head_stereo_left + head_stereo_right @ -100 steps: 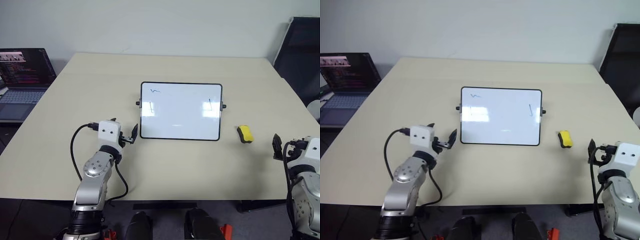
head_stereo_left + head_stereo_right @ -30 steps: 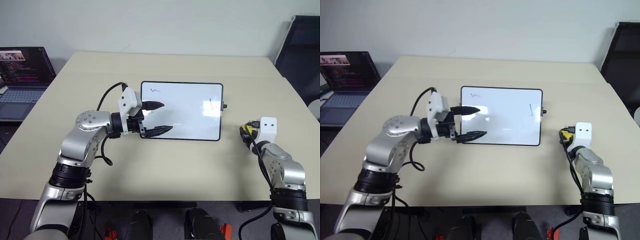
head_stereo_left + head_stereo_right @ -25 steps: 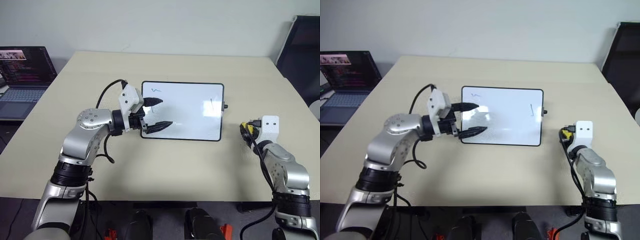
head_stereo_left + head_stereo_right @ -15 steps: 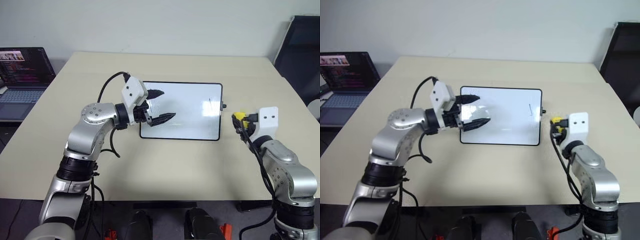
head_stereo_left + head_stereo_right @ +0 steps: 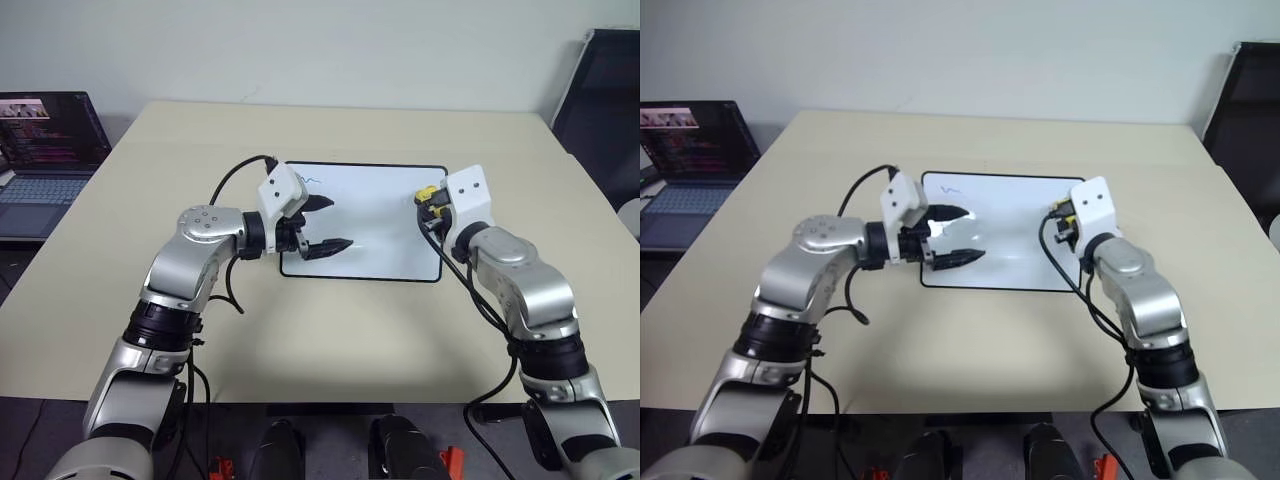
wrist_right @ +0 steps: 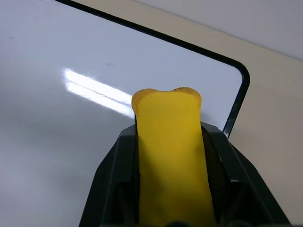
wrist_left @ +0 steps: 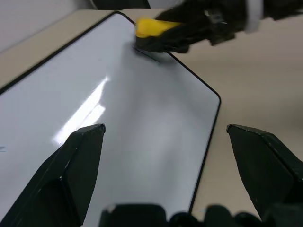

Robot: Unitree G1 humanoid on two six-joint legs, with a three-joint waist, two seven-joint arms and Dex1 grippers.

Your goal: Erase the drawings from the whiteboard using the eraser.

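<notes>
Left gripper [image 5: 322, 223]: fingers spread wide, empty, over the whiteboard [image 5: 370, 240].
Right gripper [image 6: 170, 156]: clamped on the eraser [image 6: 171, 156].
Eraser: between those fingers, over the board.
Squiggle [image 5: 952, 190]: beyond left fingers, perhaps blue.
Writing: none legible.

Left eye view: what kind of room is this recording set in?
Probably an office or lab workspace: a large beige table against a plain pale wall, an open dark laptop with a lit screen, and a black-framed white whiteboard.
</notes>
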